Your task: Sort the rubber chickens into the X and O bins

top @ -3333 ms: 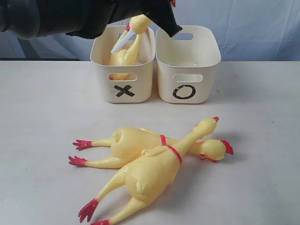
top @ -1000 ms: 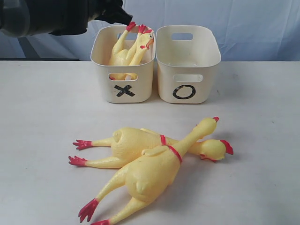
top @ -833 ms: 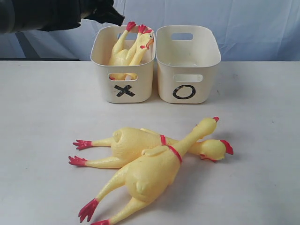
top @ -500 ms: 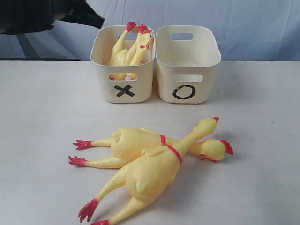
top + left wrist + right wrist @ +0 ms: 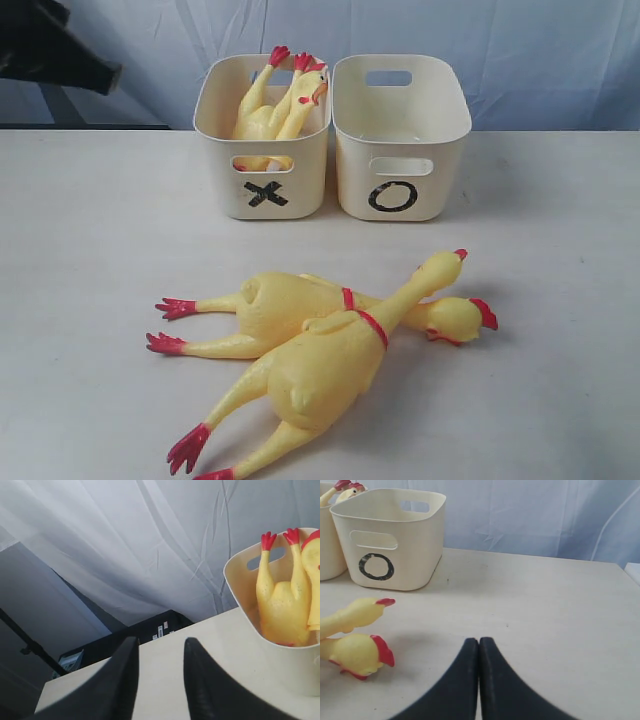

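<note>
Two small rubber chickens [image 5: 268, 112] stand in the X bin [image 5: 305, 180], feet and one head poking above the rim. The O bin [image 5: 440, 175] beside it looks empty. Two large chickens lie crossed on the table, one [image 5: 325, 370] over the other [image 5: 275, 303], heads toward the right. My left gripper [image 5: 105, 74] hangs at the far left, open and empty, away from the bins. In the left wrist view the left gripper [image 5: 160, 647] is well away from the X bin [image 5: 239, 592]. My right gripper [image 5: 478, 641] is shut and empty, well above the table right of the chicken heads [image 5: 362, 655].
A pale curtain backs the table. In the right wrist view the O bin [image 5: 415, 555] stands beyond the chicken heads, and bare table [image 5: 545, 610] stretches to the right. A dark stand [image 5: 30, 645] shows off the table's left edge.
The left arm let go of a small chicken in the X bin, then drew back left from above the bins. Both large chickens and the right gripper stayed still.
</note>
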